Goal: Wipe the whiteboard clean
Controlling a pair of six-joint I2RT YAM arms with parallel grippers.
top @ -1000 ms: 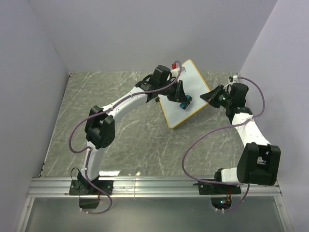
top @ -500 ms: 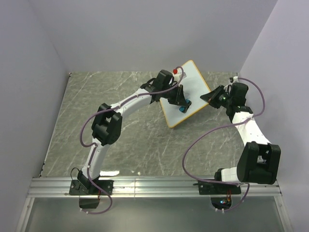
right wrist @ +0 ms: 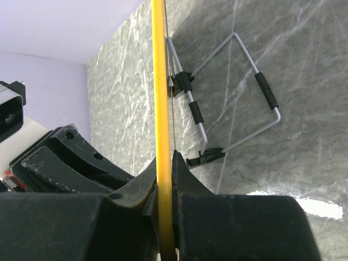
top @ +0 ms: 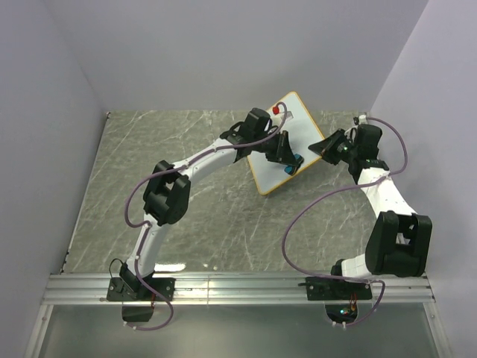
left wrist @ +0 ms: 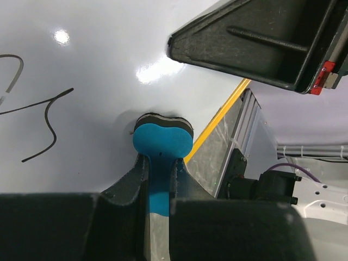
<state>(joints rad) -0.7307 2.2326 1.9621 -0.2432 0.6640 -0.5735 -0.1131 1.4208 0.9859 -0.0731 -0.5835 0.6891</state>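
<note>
The whiteboard [top: 304,125], white with an orange-yellow rim, stands tilted at the back of the table. Dark scribbles [left wrist: 48,115] remain on its face [left wrist: 98,60] in the left wrist view. My left gripper [top: 288,155] is shut on the blue eraser [top: 293,163], whose pad [left wrist: 162,139] presses flat against the board close to the yellow rim [left wrist: 217,122]. My right gripper [top: 322,147] is shut on the board's right edge; in its own view the fingers [right wrist: 182,174] clamp the yellow rim [right wrist: 158,76].
A wire stand [right wrist: 239,89] with black sleeves props the board from behind on the marbled table [top: 186,209]. Purple walls close in the back and both sides. The right gripper's black body [left wrist: 261,38] hangs just past the board edge near the eraser.
My left arm has slid the eraser to the right across the board, nearer the rim that the right gripper holds. The right gripper has kept its grip.
</note>
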